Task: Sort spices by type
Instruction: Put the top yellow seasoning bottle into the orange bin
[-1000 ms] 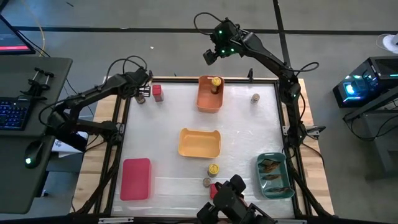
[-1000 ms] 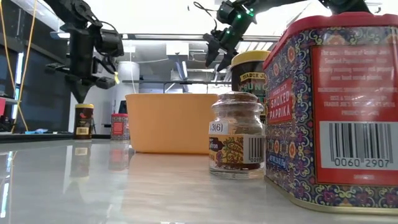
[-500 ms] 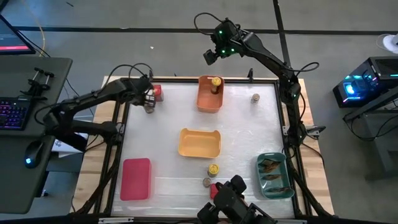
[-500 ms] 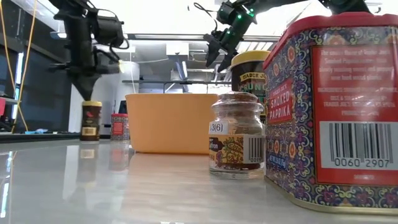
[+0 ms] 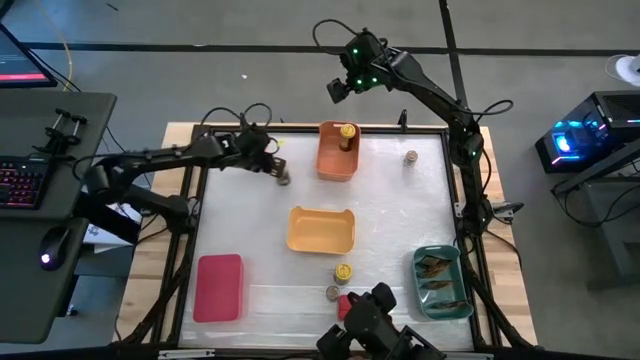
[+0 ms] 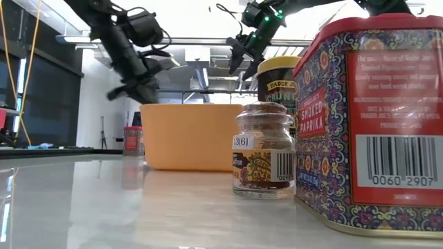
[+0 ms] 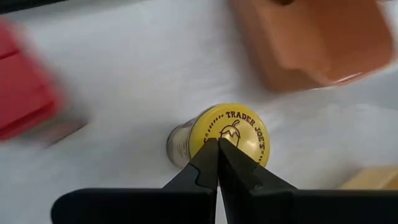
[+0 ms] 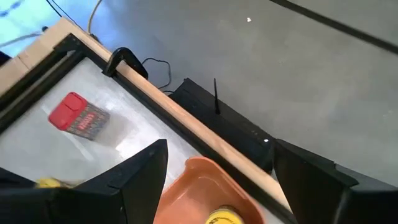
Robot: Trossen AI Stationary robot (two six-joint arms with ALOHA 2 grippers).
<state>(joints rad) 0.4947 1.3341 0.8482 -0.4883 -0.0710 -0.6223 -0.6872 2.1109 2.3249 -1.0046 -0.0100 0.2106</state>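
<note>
Spices are scattered all over the white worktop [image 5: 390, 215] right now. The one I'm on is a small round glass jar with a yellow metal lid [image 7: 230, 134], standing near the back edge between the red blocky tin [image 8: 79, 116] and the orange plastic bin [image 5: 325, 165]. That bin already holds another yellow-lidded jar [image 5: 347, 131], so I'd guess that's where this one goes.

The left pincer [image 7: 217, 146] is pinched fully shut. Its tips sit right over the lid, and from the wrist cam it doesn't look like anything's clamped between them. I can't tell if they're touching the lid or just above it. The right pincer [image 5: 338, 90] hangs past the back edge of the worktop with its fingers spread wide, holding nothing.

Handling-wise, I reckon the jar's light and rigid, but glass, so no dropping it. The smooth lid and round body look slippery, and it's tall enough to tip if nudged up high. I'd open up and grip across the lid or just under it on the neck, squared up, not on the edge.

Others waiting near the front edge: a yellow-lidded jar [image 5: 343, 271] and a short grey-brown jar [image 5: 332, 293]. The brownish packets [image 5: 437, 268] are already in the teal bin [image 5: 418, 262].
</note>
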